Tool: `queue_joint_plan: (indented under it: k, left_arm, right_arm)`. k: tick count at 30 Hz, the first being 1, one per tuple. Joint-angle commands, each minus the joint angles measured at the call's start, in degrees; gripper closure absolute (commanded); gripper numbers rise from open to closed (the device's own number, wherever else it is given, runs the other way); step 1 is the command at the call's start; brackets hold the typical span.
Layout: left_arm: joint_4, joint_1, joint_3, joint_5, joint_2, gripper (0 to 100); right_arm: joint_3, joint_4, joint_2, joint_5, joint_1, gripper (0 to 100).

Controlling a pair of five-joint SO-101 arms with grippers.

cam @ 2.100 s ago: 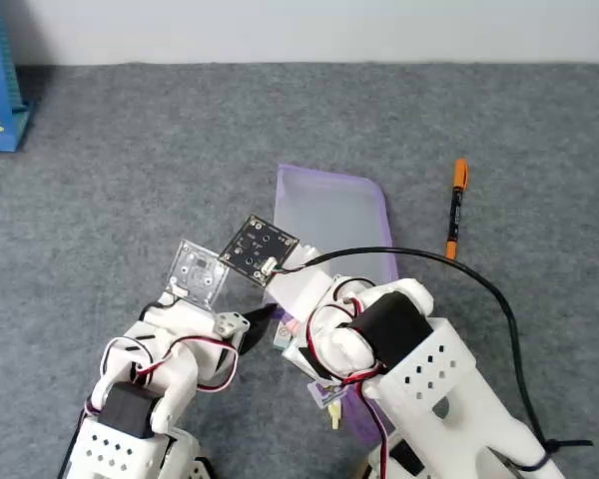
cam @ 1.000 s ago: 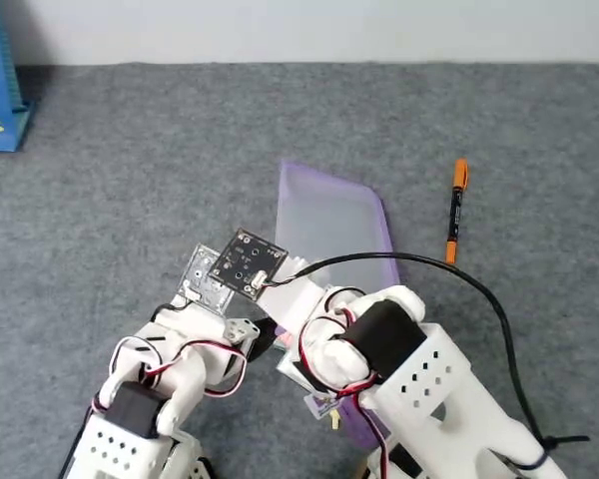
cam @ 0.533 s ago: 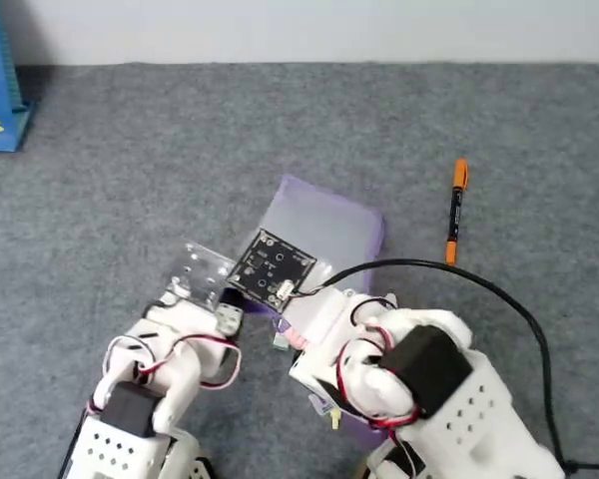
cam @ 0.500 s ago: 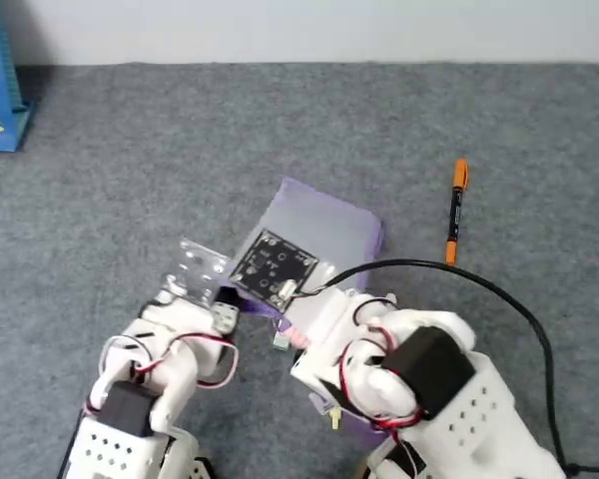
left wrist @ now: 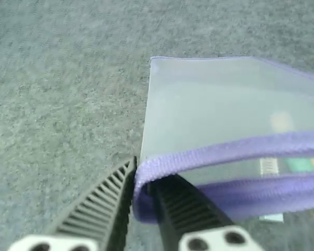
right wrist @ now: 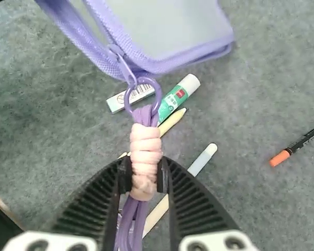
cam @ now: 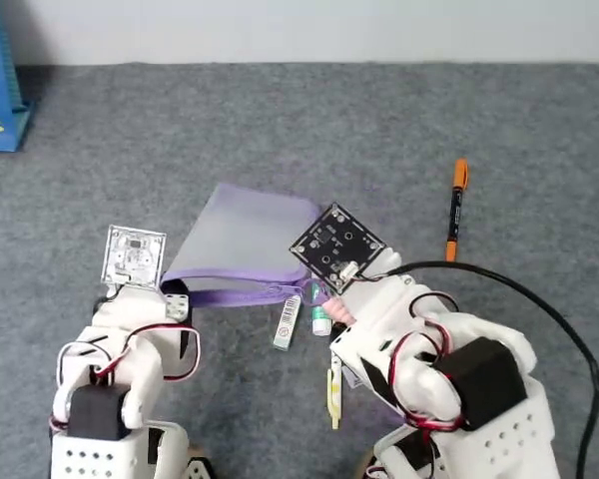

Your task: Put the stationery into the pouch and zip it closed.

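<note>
left gripper (left wrist: 141,180) clenched on pouch (cam: 242,232) corner; judged anchor against zip tension. right gripper (right wrist: 143,175) clamped on zip pull (right wrist: 144,144), zip already run open. glue stick (right wrist: 176,98), pencil (cam: 332,393) on table just beside pouch; marker (cam: 455,208) well apart.

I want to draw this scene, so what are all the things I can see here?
pouch: one, see-through purple, middle of the table
zip ring: one, purple, at the pouch's end
pink cord: one, pink, tied to the zip ring
glue stick: one, green and white, by the pouch
labelled stick: one, white, beside the glue stick
pencil: one, cream, beside the glue stick
pale stick: one, light blue, near the pencil
marker: one, orange and black, far right
box: one, blue, far left edge
left gripper: one, black fingers, shut on the pouch's corner
right gripper: one, black fingers, shut on the pink cord
</note>
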Motion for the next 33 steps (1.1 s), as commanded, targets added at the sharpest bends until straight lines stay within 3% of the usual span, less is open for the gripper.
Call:
queue_joint_plan:
  k: [1,6,8,12,14,20,26,33]
  left_arm:
    - [1.1,-1.1,-4.0,0.8,-0.4,99]
    - [1.1,-1.1,-3.7,0.8,-0.4,99]
    - [1.1,-1.1,-3.6,0.8,-0.4,99]
    - [0.6,-3.7,-3.6,1.1,-0.4,99]
    - [0.5,-6.4,-3.6,2.6,-0.4,99]
    - [0.1,-10.3,-3.9,3.5,-0.4,99]
    - [-0.1,-12.1,-3.6,3.5,-0.4,99]
    - [0.1,-12.4,-3.6,3.5,-0.4,99]
  right_arm:
    - [-0.3,2.2,-1.5,0.6,1.5,99.0]
    - [-0.4,2.2,-1.5,0.2,1.8,97.4]
    - [-0.4,2.3,-1.5,-0.6,4.1,90.3]
    - [-0.5,0.9,-1.4,-4.0,17.5,68.6]
    - [-0.6,-0.4,-0.9,-4.0,24.1,64.2]
    - [-0.3,-5.6,2.8,-3.8,32.0,64.2]
    - [-0.3,-15.3,20.4,-3.8,35.5,70.2]
    - [-0.8,-20.5,41.0,-3.8,31.9,75.3]
